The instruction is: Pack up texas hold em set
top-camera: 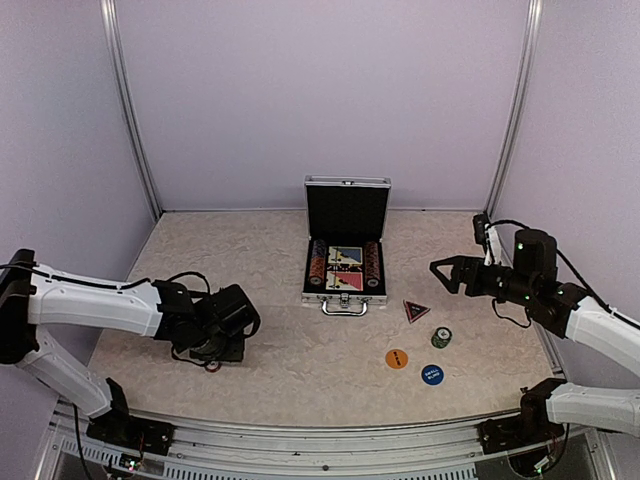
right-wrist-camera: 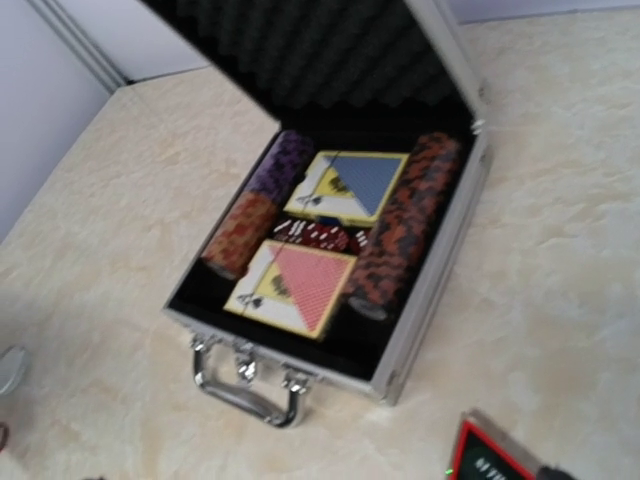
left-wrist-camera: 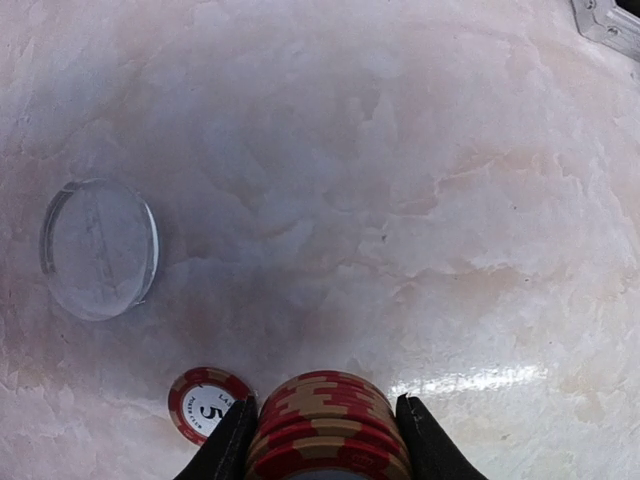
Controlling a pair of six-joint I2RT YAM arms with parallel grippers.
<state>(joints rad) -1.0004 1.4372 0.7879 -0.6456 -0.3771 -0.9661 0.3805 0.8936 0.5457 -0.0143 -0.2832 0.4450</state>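
Left gripper (left-wrist-camera: pixel 328 445): down at the table on the left side, jaws part-way closed on a stack of red chips (left-wrist-camera: pixel 325 415). The stack's lower end is cut off by the frame edge. Below the left finger (left-wrist-camera: pixel 232 445), one loose red chip (left-wrist-camera: pixel 205 403) lies flat, its number in plain view. Further out, a clear round disc (left-wrist-camera: pixel 98 248) rests on the table.

Right gripper (top-camera: pixel 443 275): raised over the right side, jaws wide apart, holding nothing. Only its fingertips show in its own wrist view.

Silver case (top-camera: pixel 346 208): mid-table, lid upright. Inside are two card decks (right-wrist-camera: pixel 345 185), with a chip row (right-wrist-camera: pixel 405 225) down each side. Small red pieces (right-wrist-camera: pixel 320 235) between the decks are too blurred to identify.

On the table right of the case:
- dark triangle marker (top-camera: pixel 416 310)
- small green chip stack (top-camera: pixel 441 337)
- orange disc (top-camera: pixel 397 358)
- blue disc (top-camera: pixel 432 374)
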